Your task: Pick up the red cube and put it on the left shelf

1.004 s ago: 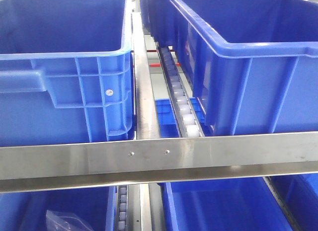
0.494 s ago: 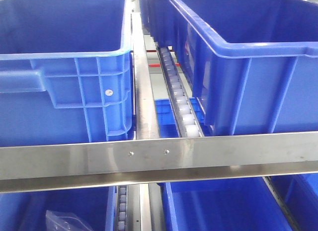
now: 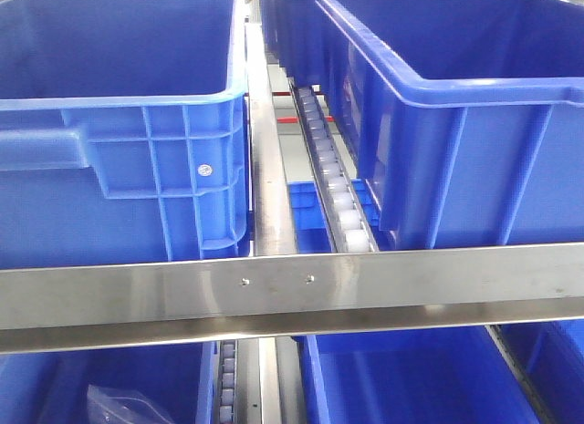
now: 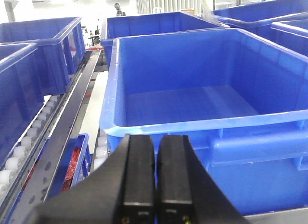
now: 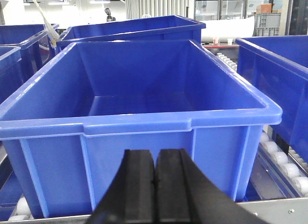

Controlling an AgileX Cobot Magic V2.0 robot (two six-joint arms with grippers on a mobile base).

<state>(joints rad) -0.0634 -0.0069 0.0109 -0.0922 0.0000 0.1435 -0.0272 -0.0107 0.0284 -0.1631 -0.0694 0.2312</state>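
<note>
Left gripper (image 4: pixel 155 178) and right gripper (image 5: pixel 155 185): both jaws pressed together, holding nothing, each at 6 o'clock before a blue bin (image 4: pixel 192 103). Red cube: appeared in no view. Steel shelf rail (image 3: pixel 292 292) crossed the front view.

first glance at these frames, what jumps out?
Big open blue bins: one upper left and one upper right of the front view, their visible interiors bare. A steel crossbar spans the frame below them, with a white roller track between the bins. Each wrist view shows its hand, left hand and right hand, shut and empty before a bin.
</note>
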